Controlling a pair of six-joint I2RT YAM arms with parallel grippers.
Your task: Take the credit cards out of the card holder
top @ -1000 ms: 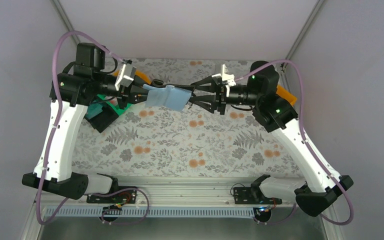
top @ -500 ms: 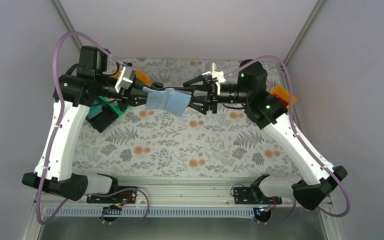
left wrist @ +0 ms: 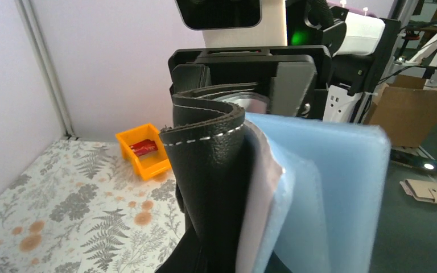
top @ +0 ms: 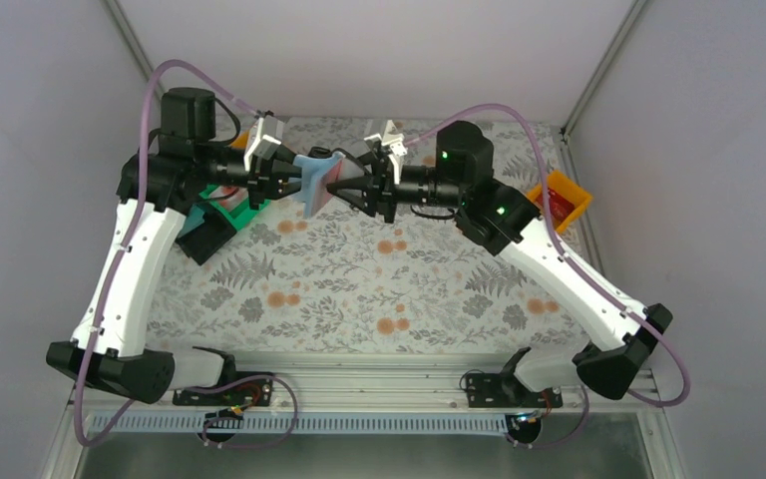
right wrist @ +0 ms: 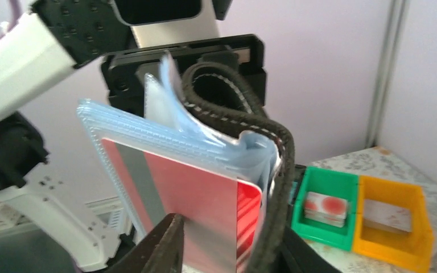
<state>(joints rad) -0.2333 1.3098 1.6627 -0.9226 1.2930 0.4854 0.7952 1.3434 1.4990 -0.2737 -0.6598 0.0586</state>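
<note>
- The card holder (top: 317,182) is held in the air above the far middle of the surface (top: 379,299). It is clenched by its black cover (left wrist: 210,170) in the left end effector (top: 287,182), with its open side turned toward the right arm.
- The right end effector (top: 357,186) is pushed up against the open holder. In the right wrist view one finger (right wrist: 168,244) lies across the lower face of the red card (right wrist: 205,210), but it cannot be told whether the jaws are pressed onto the card.
- The red card shows at the front of the stack of clear sleeves (right wrist: 142,139), just beside the stitched cover. How much of it sits inside a sleeve cannot be told.
- The step in hand is judged to be the right gripper taking over the card holder from the left.
- The holder itself should be caught, not only the card. The cover and sleeves lie just beside it, and a pinch that takes them in would carry the whole holder.
- The later pull of the card is best made straight along the sleeve's opening, and slowly, since the card is thin and slick and may slip from the pads.
- The left grip should not be loosened before the right grip is firm, as the soft cover may fold or twist.
</note>
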